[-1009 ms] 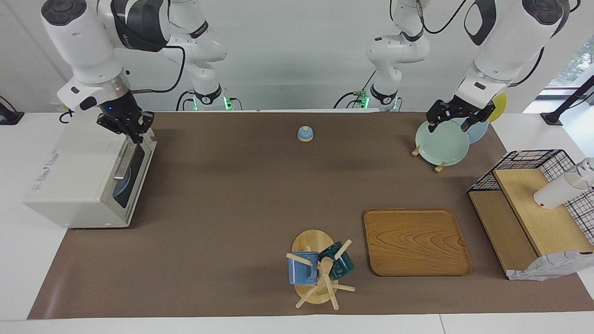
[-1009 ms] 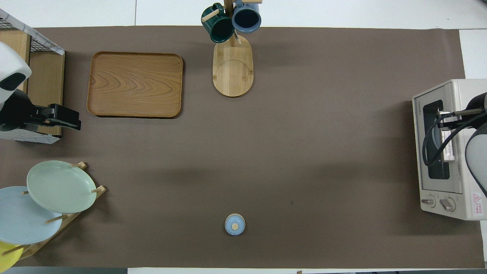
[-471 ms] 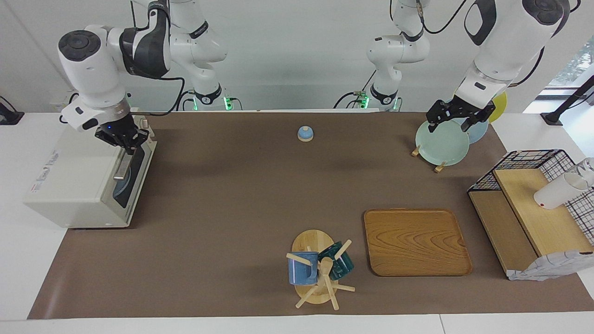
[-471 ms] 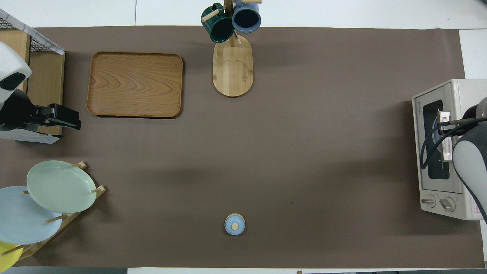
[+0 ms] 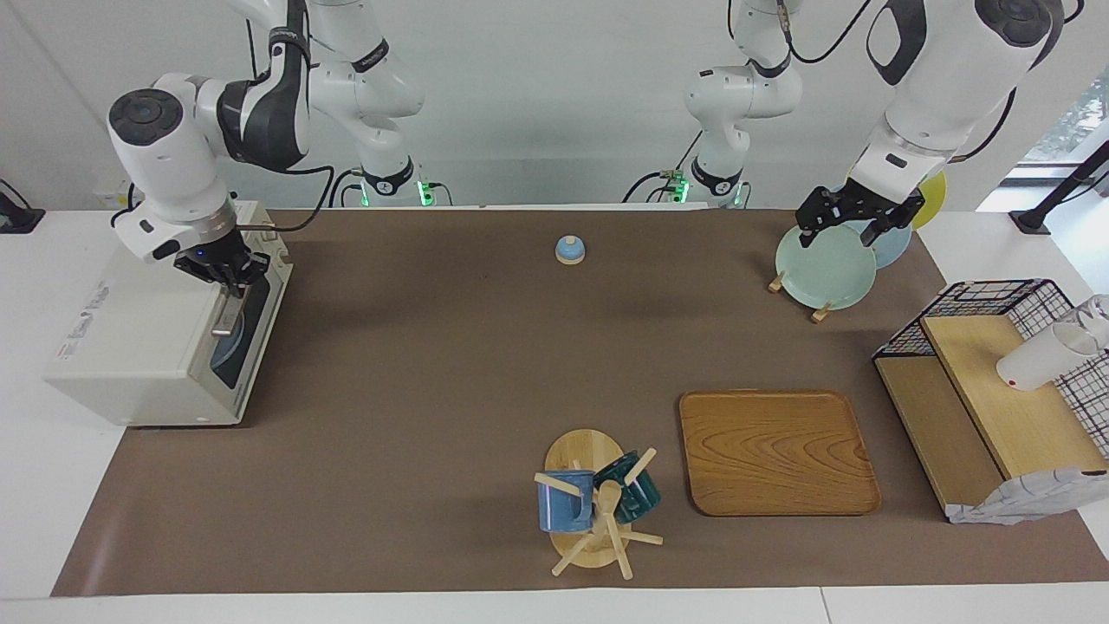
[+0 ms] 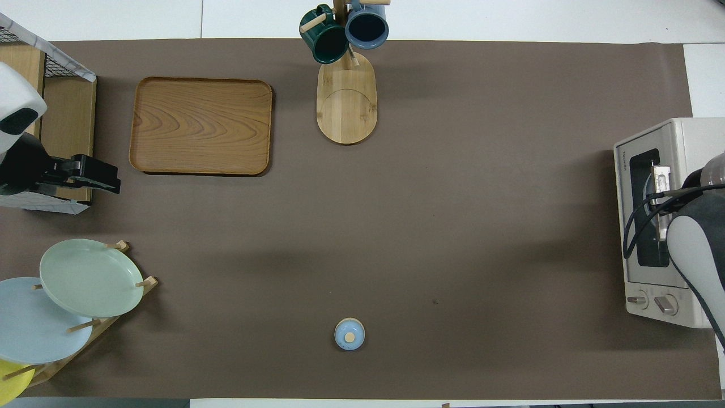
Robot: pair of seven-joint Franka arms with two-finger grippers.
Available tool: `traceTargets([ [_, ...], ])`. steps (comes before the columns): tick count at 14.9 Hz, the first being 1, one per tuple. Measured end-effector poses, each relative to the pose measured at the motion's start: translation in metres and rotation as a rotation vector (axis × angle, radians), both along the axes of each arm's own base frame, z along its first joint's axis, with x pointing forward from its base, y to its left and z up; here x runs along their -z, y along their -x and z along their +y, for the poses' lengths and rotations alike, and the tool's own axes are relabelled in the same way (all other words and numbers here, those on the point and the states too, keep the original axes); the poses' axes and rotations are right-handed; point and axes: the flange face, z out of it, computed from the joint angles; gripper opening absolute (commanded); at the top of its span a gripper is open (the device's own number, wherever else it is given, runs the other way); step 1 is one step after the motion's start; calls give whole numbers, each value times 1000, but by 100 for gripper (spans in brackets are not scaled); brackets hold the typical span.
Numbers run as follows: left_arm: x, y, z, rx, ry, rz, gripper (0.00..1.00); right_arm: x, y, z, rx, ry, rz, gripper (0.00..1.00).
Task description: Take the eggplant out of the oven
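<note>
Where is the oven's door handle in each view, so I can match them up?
Facing view: the handle runs along the oven door's top edge, at picture left, under the right pincer.
Overhead view: the handle is at the right edge, partly under the arm.
Shared landmark: the small blue lid.

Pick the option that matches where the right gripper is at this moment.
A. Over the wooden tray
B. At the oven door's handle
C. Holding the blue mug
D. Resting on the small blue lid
B: in the facing view the right gripper, shut, sits at the bar handle on the closed door of the oven, at the right arm's end of the table.
</note>
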Motion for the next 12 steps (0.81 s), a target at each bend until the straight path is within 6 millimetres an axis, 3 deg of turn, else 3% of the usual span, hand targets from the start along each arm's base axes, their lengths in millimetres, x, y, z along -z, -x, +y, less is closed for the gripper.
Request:
traceTargets([
  [4,0,0,0,0,0,0,100,3,1,10,-20,-3,-5,0],
  [6,0,0,0,0,0,0,100,10,2,31,-38,-35,-18,0],
  [9,0,0,0,0,0,0,100,36,1,68,-49,-74,-38,0],
  [12,0,0,0,0,0,0,100,72,-10,88,-48,-122,-71,0],
])
